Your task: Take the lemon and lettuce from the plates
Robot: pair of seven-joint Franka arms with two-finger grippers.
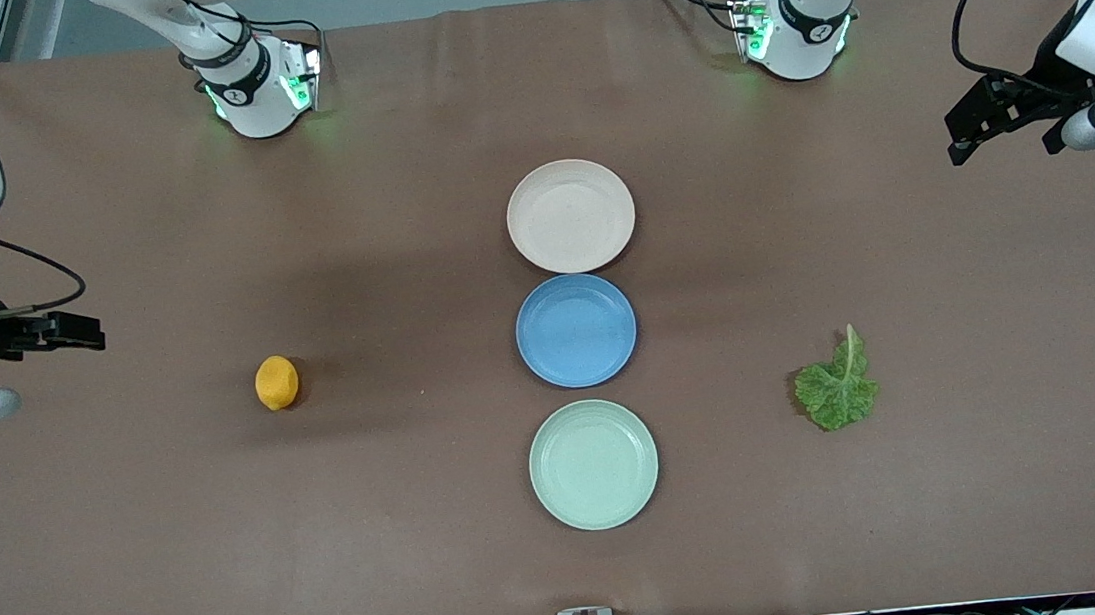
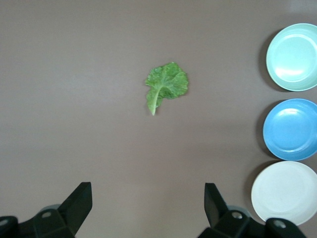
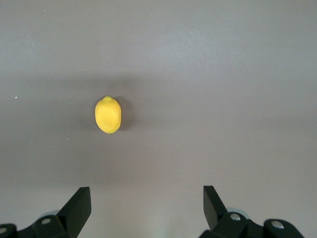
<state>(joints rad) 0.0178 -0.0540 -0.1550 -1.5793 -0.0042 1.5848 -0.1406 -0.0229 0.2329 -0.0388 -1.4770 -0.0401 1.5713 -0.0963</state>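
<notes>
The lemon (image 1: pixel 277 383) lies on the brown table toward the right arm's end, on no plate; it also shows in the right wrist view (image 3: pixel 108 115). The lettuce (image 1: pixel 837 386) lies flat on the table toward the left arm's end and shows in the left wrist view (image 2: pixel 165 85). The beige-pink plate (image 1: pixel 571 216) and the mint green plate (image 1: pixel 593 464) are bare. My right gripper (image 1: pixel 58 333) (image 3: pixel 146 193) is open and empty, high over the table near the lemon. My left gripper (image 1: pixel 1003 131) (image 2: pixel 148 191) is open and empty, high over the table near the lettuce.
A bare blue plate (image 1: pixel 576 331) sits between the two task plates in one row down the table's middle. All three plates show in the left wrist view: mint (image 2: pixel 293 57), blue (image 2: pixel 291 129), beige-pink (image 2: pixel 283 192). The arm bases stand along the table's edge farthest from the front camera.
</notes>
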